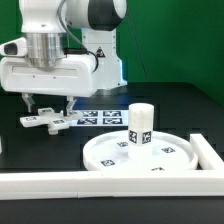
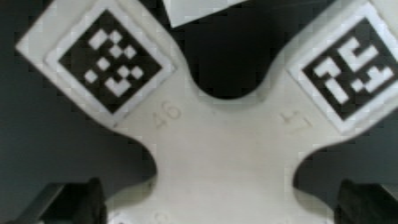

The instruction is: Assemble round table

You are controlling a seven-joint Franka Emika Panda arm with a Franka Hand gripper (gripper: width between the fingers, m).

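Observation:
The flat cross-shaped piece (image 1: 45,122) lies on the black table at the exterior view's left, its tags facing up. My gripper (image 1: 48,107) hangs straight over it, low down and open. In the wrist view the cross-shaped piece (image 2: 222,140) fills the picture, with two tagged arms spreading away. My gripper (image 2: 214,205) has its dark fingers (image 2: 63,205) on either side of the piece's middle. I cannot tell whether they touch it. The large round disc (image 1: 172,156) lies at the exterior view's right. The short cylinder post (image 1: 140,125) stands upright on it.
The marker board (image 1: 95,117) lies flat behind the cross-shaped piece. A long white border bar (image 1: 40,185) runs along the front, and another (image 1: 210,150) runs along the exterior view's right of the disc. The arm's white base (image 1: 105,55) stands at the back.

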